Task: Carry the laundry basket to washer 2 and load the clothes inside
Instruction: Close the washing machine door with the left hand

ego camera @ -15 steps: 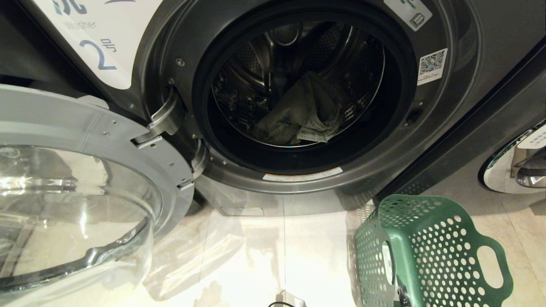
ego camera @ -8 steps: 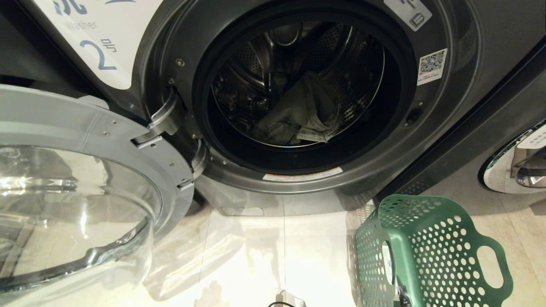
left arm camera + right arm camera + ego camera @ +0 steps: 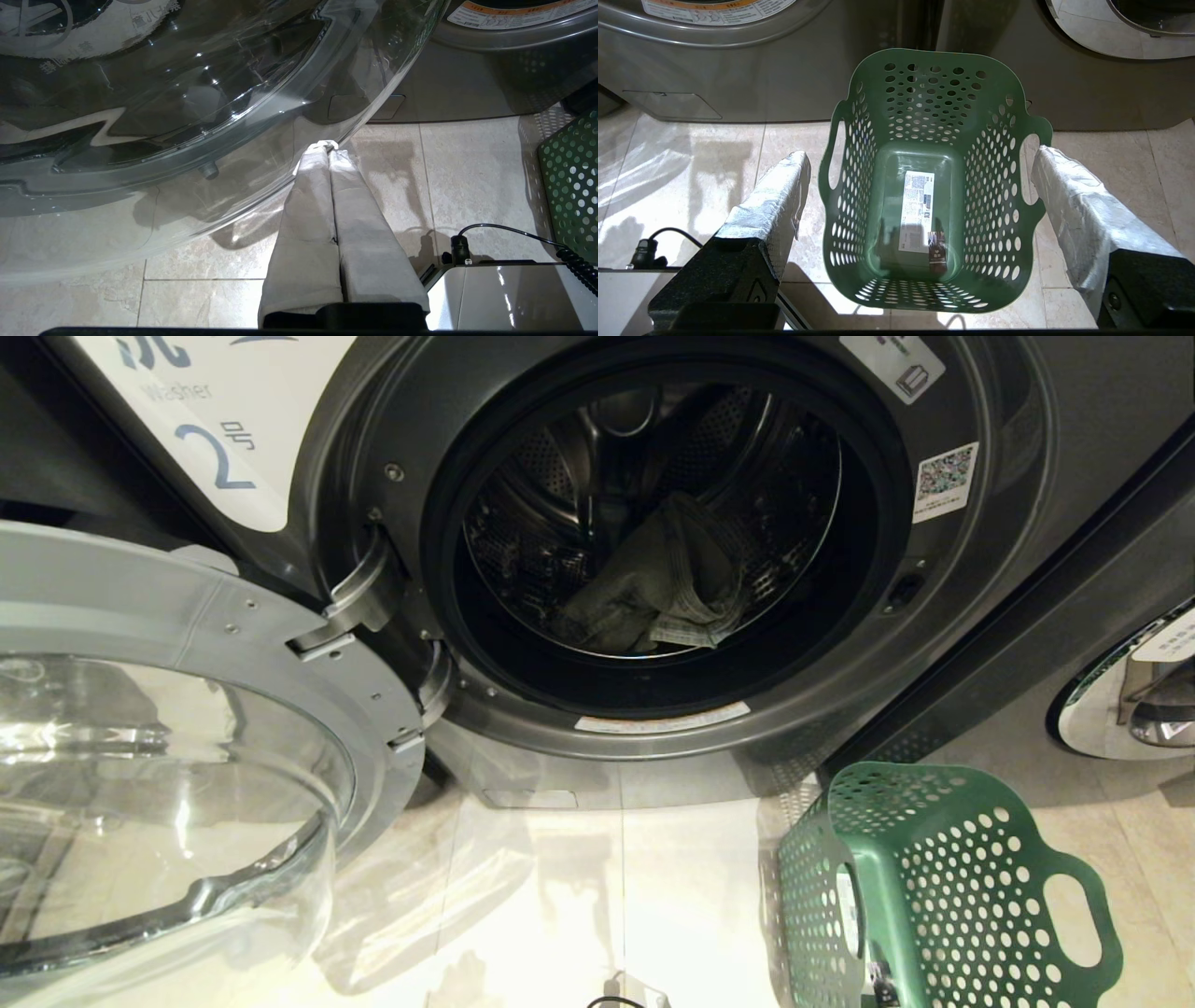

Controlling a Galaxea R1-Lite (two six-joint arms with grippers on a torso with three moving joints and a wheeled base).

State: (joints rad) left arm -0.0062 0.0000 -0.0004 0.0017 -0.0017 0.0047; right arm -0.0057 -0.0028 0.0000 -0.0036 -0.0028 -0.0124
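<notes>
Washer 2 [image 3: 373, 448] stands with its round door [image 3: 215, 616] swung open to the left. Grey-green clothes [image 3: 653, 588] lie inside its drum. On the floor at the lower right sits the green perforated laundry basket [image 3: 952, 877]. The right wrist view looks down into the basket [image 3: 999, 140], which holds only a white label [image 3: 916, 210] and a small dark brown-red piece on its bottom. My right gripper [image 3: 920, 154] hangs open above the basket, one wrapped finger on each side of it. My left gripper [image 3: 327, 149] is shut on nothing, low over the tiles beside the door's glass bowl [image 3: 187, 93].
A neighbouring washer's door [image 3: 1130, 700] shows at the right edge. My own base [image 3: 504, 294] and a black cable [image 3: 509, 228] lie low near the basket. Pale floor tiles [image 3: 597, 896] stretch between the open door and the basket.
</notes>
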